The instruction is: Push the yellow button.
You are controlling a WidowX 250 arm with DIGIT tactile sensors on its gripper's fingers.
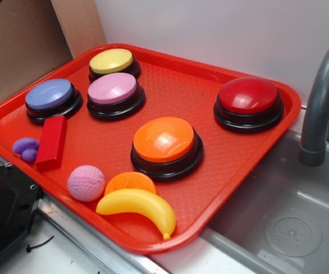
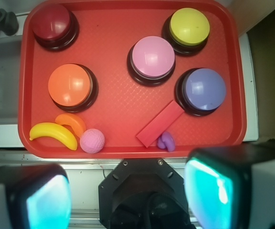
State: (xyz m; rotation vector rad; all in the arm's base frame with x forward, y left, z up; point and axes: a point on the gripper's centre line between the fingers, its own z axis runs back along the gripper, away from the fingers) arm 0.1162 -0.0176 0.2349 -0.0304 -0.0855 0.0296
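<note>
Pale yellow and domed, the yellow button (image 1: 112, 61) sits in the red tray's (image 1: 221, 171) far corner just behind the pink button (image 1: 113, 88), so the gripper (image 2: 127, 200), wide open and empty above the tray's near edge, should probably cross over and press straight down on its centre.

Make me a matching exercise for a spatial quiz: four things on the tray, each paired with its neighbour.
Things:
1. yellow button
2. red block
3. banana
4. red button

Places:
A. alone, on the tray's sink side
B. touching the orange slice
C. directly behind the pink button
D. in front of the blue button, beside the purple toy

Pairs: 1-C, 2-D, 3-B, 4-A
</note>
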